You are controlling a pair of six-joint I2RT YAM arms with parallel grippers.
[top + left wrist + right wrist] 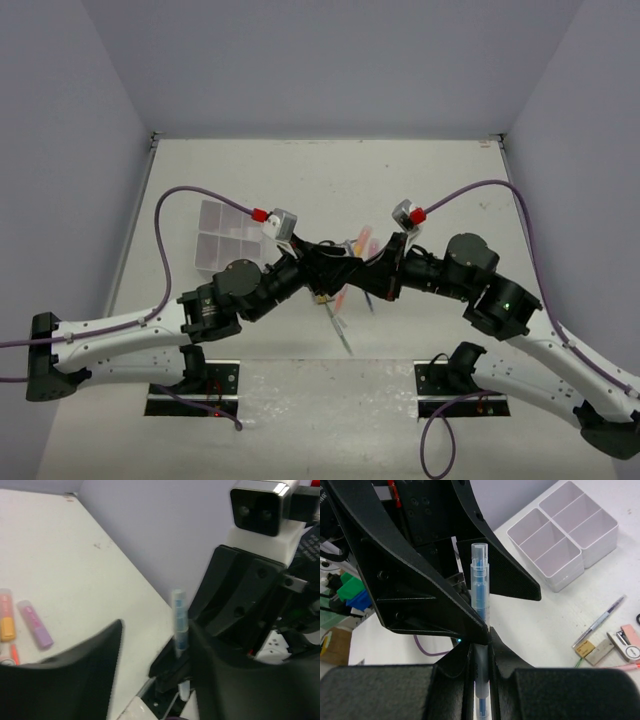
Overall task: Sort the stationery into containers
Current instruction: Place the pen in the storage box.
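My right gripper (479, 645) is shut on a clear-barrelled blue pen (480, 580) and holds it upright above the table. My left gripper (156, 626) is open. Its two fingers (420, 585) stand on either side of the pen (179, 625), and one finger is close against it. The two grippers meet at mid-table in the top view, left gripper (335, 265) and right gripper (378, 270). The clear organiser box (225, 238) stands to the left behind them and looks empty (565, 535). The scissors are hidden.
An orange marker (7, 622) and a lilac marker (35, 624) lie on the table. A thin grey pen (599, 621), a tan eraser (584, 649) and a pink item (630, 642) lie near the box. Pens (338, 325) lie below the grippers.
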